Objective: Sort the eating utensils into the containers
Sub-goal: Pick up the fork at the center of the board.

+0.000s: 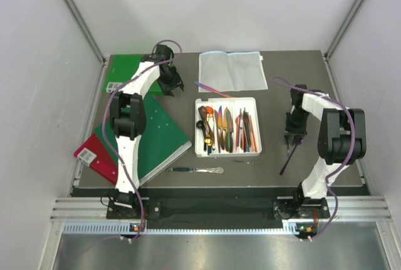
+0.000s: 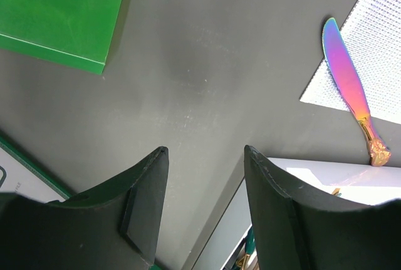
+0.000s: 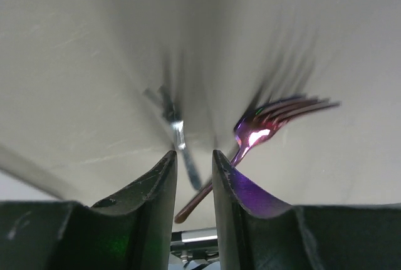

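A slip is the main risk to be judged here: the purple fork [image 3: 269, 119] is under the right gripper [image 3: 193, 157], the jaws partly open over its thin handle, so the long, heavier tined end could swing or twist out if it is gripped there and the arm is moved. The fork is seen slanted rather than in line with the fingers, and a tilted fork could be caught on the wall of the tray [image 1: 227, 99] or laid across a divider, since the compartments are already crowded with cutlery. The fork is found to the right of the tray, well apart from it, under the gripper – whether its tip touches the surface of the table [image 1: 269, 173] cannot be told. It is seen as slim, glossy purple with a pinkish glint at the neck and several long tines, blurred in the wrist view. The left gripper [image 2: 205, 151] is held spread with nothing between its jaws, near an iridescent knife [image 2: 351, 94] – a silver knife [image 1: 197, 170] is left lying below the tray
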Controlling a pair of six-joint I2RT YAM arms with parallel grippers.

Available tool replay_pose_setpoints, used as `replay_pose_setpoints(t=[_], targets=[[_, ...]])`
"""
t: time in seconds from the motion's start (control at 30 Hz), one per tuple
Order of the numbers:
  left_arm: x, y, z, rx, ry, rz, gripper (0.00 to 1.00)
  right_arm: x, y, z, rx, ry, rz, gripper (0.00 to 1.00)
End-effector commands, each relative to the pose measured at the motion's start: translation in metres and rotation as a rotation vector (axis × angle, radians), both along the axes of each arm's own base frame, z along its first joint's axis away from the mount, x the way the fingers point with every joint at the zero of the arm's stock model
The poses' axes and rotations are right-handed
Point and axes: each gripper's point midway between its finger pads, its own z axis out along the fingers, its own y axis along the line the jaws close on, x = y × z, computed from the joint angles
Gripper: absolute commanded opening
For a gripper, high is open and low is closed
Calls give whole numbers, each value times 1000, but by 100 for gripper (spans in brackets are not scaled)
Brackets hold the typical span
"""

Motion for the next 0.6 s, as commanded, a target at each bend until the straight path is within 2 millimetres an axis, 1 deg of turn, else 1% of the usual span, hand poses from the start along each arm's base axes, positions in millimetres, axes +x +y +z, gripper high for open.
replay_pose_setpoints(t=[0.0, 0.07, 0.17, 0.23, 0.3, 0.43, 0.53, 0.57], targets=[[9, -3, 22, -9, -60, 1, 57, 14, -8, -4, -11, -16, -4, 29], [8, -3, 21, -7, -56, 0, 57, 14, -9, -7, -13, -8, -12, 29], [8, -3, 22, -8, -59, 0, 56, 13, -11, -13, -12, 10, -15, 24], [9, -3, 24, -6, -64, 1, 57, 13, -9, -15, -3, 17, -3, 10], [10, -3, 23, -8, -65, 2, 57, 11, -6, -16, 16, 29, 5, 0], [10, -3, 23, -9, -63, 3, 57, 8, 7, -16, 90, 26, 13, 0], [10, -5, 23, -11, -62, 4, 57, 16, 23, -6, 149, -17, 42, 0], [9, -5, 20, -11, -56, 3, 57, 24, 27, 3, 158, -44, 56, 0]])
